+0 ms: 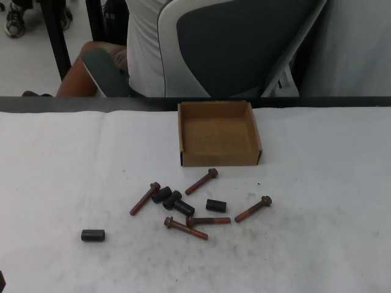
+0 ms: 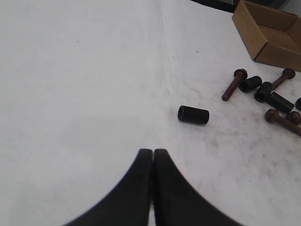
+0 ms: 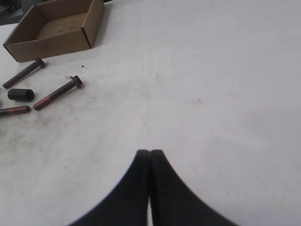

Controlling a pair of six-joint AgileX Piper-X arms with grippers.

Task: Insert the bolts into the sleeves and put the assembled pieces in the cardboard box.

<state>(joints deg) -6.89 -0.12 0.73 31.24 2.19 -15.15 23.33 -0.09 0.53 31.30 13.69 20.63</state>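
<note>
Noted left gripper (image 2: 153, 153) and right gripper (image 3: 150, 153) pinched closed, empty. Open left wide; straddle lone sleeve (image 2: 193, 115) across its barrel, apparently lying flat, without rolling it.

The cardboard box (image 1: 220, 159) was plain brown board, matt and uncoated. The bolts (image 1: 200, 182) looked like metal with a dull reddish-brown finish, either rust or a coppery coating; which could not be told. The sleeves (image 1: 93, 235) were black and smooth with a faint sheen. The desk (image 1: 317, 183) wore a white matt covering, creased and flecked with dark grime. The left gripper (image 2: 153, 153) and right gripper (image 3: 150, 153) looked smooth, matt black.
</note>
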